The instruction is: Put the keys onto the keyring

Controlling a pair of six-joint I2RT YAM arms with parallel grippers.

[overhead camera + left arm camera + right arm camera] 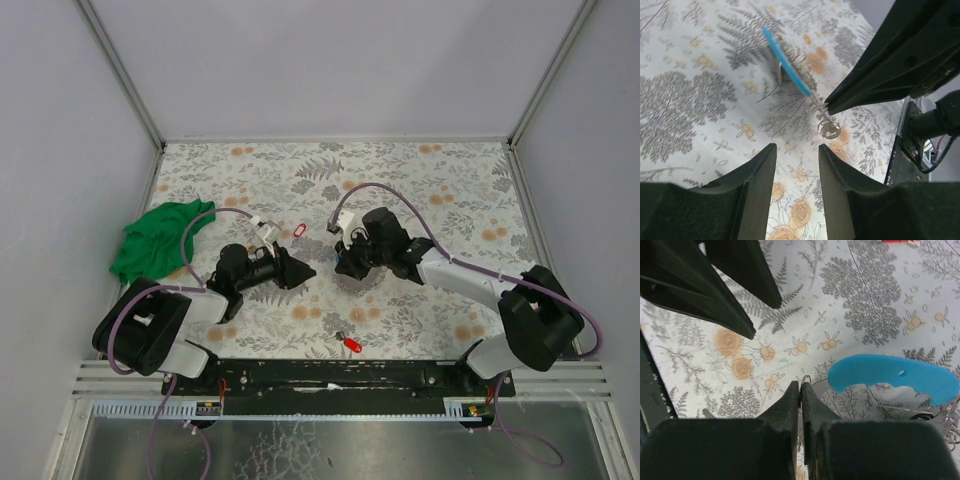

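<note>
The flowered tabletop carries everything. A green cloth lies bunched at its left side, away from the work. Both arms reach toward the middle, and their tips come nearly nose to nose.

The right hand has its fingers pressed together on the thin metal wire of the keyring, just beside the end of the light-blue arc. The ring is held up in the air above the middle of the tabletop. The left hand stands partly open with nothing between its fingers. It points at that same pinch point and is near it, not touching.

Neither hand holds a key. One red-tagged key lies near the front edge, well apart from the ring. Another red tag lies beyond the left hand. I cannot make out any other keys.

The step in hand, as I judge it, is securing the ring so that a key can be threaded on. The right hand needs a firm pinch — the wire is thin and could twist or slip out. It should also hold the ring tilted so its free end stands clear of the tabletop. The left hand should then take a key by its plastic tag, leaving the metal eye exposed, and bring that eye onto the wire slowly, in line with it.
</note>
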